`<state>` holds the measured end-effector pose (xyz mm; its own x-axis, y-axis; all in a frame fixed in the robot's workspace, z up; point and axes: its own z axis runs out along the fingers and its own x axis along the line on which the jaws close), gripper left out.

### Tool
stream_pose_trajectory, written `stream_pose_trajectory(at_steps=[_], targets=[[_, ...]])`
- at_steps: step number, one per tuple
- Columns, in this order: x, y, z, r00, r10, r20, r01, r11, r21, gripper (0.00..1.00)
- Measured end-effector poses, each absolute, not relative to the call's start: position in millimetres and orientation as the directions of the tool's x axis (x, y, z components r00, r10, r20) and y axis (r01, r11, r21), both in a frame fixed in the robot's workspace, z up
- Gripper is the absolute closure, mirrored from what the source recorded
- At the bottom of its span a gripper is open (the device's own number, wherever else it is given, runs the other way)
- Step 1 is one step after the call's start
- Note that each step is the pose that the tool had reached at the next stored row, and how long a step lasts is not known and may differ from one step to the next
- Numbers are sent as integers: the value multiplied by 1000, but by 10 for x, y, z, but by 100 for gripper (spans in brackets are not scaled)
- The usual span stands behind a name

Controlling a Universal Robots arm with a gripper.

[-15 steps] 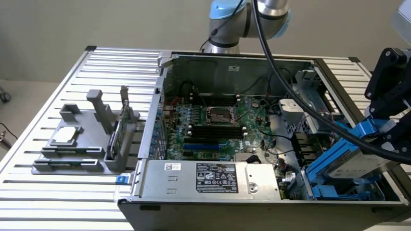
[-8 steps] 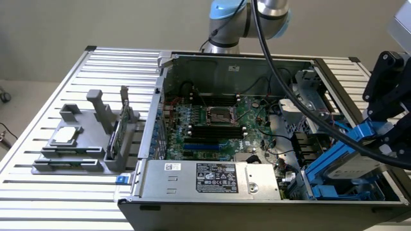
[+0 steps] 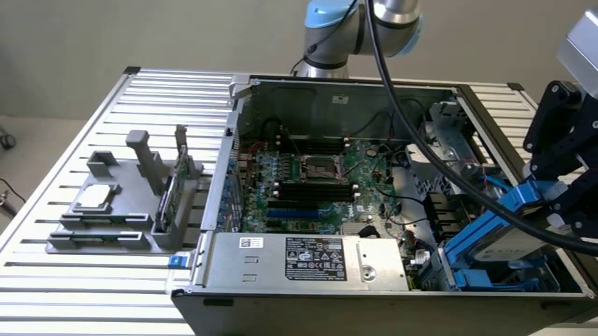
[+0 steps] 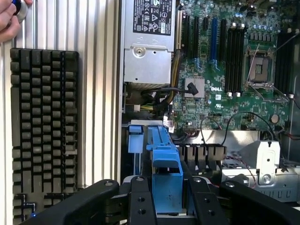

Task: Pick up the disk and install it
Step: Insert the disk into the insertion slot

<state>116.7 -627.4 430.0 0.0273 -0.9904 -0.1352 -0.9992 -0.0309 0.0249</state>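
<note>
Inside, the open computer case (image 3: 374, 311) on the slatted counter (image 3: 75, 140) holds a green motherboard (image 3: 318, 182) across its floor. A silver power supply (image 3: 309, 260) with a dark label sits along the near wall. A drive bay (image 3: 481, 281) with blue plastic rails is in the corner at the exterior view's right.

Off to the exterior view's left, a grey rack (image 3: 140, 234) stands on the counter just beside the case, with a small flat silver processor (image 3: 98, 198) lying on its top tier.

The disk (image 3: 503, 248) is at the drive-bay end of the case, tilted, with its lower end down among the bay's blue rails; I cannot tell whether it touches them. It has a silver-grey metal body framed by bright blue plastic side rails.

The end effector (image 4: 168, 197) is clamped on the disk, its black fingers (image 4: 140, 201) pressing either side of the blue rail.

In the wrist view, a black keyboard (image 4: 44, 131) lies on the counter beside the case, and a hand (image 4: 9, 21) shows at the edge.
</note>
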Motion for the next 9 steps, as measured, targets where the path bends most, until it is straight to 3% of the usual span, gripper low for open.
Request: stream_pose_trajectory(at_steps=[6,9], targets=[[1167,-6275,4255,33,-990,-139,-999,-37,25,66],[1167,-6276,4235,36,-989,-142,-999,-40,25,53]])
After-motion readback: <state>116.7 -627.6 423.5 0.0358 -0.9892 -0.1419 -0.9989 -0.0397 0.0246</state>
